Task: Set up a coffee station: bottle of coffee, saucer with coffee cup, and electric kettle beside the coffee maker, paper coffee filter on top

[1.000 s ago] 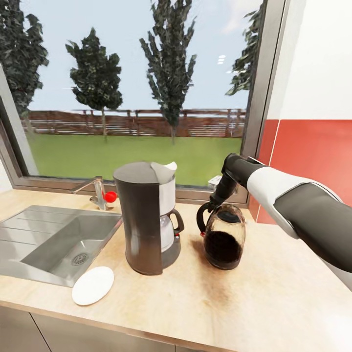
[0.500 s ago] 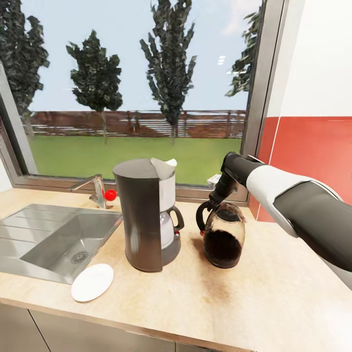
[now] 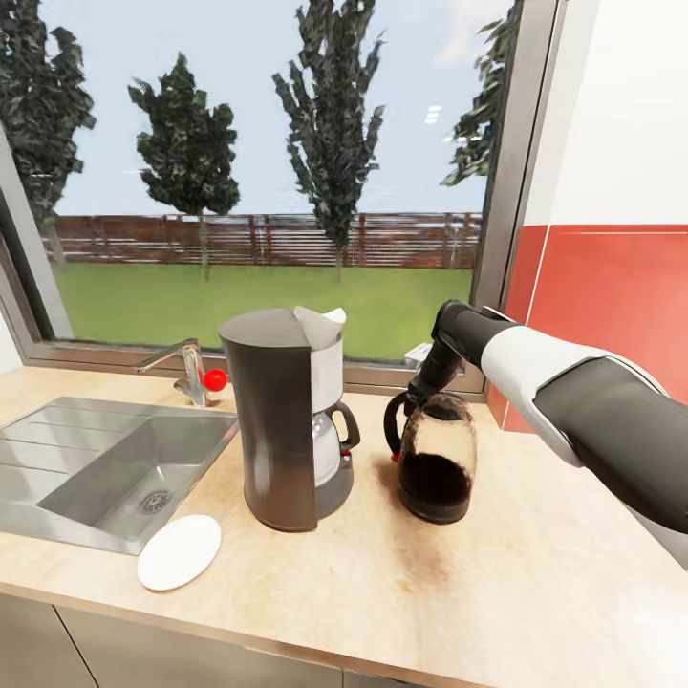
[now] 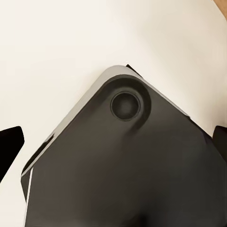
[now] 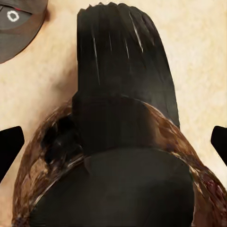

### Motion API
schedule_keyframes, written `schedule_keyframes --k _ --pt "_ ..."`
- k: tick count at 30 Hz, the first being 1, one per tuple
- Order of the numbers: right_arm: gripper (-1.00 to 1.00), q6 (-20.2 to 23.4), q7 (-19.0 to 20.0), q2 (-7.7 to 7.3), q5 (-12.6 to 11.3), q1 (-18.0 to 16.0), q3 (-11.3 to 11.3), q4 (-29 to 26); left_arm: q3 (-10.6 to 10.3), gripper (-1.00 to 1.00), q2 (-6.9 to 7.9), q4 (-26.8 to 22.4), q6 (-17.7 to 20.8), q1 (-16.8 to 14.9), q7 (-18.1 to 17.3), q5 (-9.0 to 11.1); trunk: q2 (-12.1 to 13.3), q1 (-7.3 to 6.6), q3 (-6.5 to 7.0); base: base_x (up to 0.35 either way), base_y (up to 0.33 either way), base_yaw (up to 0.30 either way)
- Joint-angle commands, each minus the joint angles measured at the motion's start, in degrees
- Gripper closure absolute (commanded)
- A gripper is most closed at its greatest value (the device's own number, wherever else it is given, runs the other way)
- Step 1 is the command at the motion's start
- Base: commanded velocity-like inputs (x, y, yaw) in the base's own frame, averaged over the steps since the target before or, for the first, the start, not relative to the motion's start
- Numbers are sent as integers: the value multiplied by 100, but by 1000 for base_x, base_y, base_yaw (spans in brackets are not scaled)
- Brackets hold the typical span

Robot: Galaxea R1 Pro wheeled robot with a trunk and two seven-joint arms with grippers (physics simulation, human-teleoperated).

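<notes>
The dark grey coffee maker (image 3: 282, 420) stands on the beige countertop (image 3: 535, 583), with the white paper coffee filter (image 3: 322, 320) on its top. Just right of it the glass electric kettle (image 3: 436, 461) stands upright. My right gripper (image 3: 418, 390) hovers at the kettle's black handle (image 5: 125, 71); in the right wrist view the gripper (image 5: 113, 144) is open, its fingertips (image 5: 10, 146) wide on either side of the handle. The white saucer (image 3: 179, 551) lies front left of the coffee maker. My left gripper (image 4: 113, 142) is open against the robot's own body. The bottle of coffee and coffee cup are out of view.
A steel sink (image 3: 105, 468) with a faucet (image 3: 191, 375) is set into the counter at the left. A window runs behind, and a red wall (image 3: 612, 287) closes off the right. The coffee maker's base (image 5: 19, 21) lies close to the kettle.
The kettle still stands upright on the counter. The head view has shifted slightly.
</notes>
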Motion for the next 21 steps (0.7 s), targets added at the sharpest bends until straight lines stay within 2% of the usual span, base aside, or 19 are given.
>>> schedule_keyframes --k 1,9,21 --pt "-100 23 21 3 45 -8 -33 8 44 -100 -1 -3 -14 1 -12 -16 -4 1 -6 0 0 0" --pt "-100 30 19 18 45 -8 -32 8 44 -100 -1 -7 -14 1 -12 -19 -4 1 -6 0 0 0" --pt "-100 32 13 27 45 -8 -32 8 44 -100 0 -9 36 1 -12 -23 477 -263 209 0 0 0"
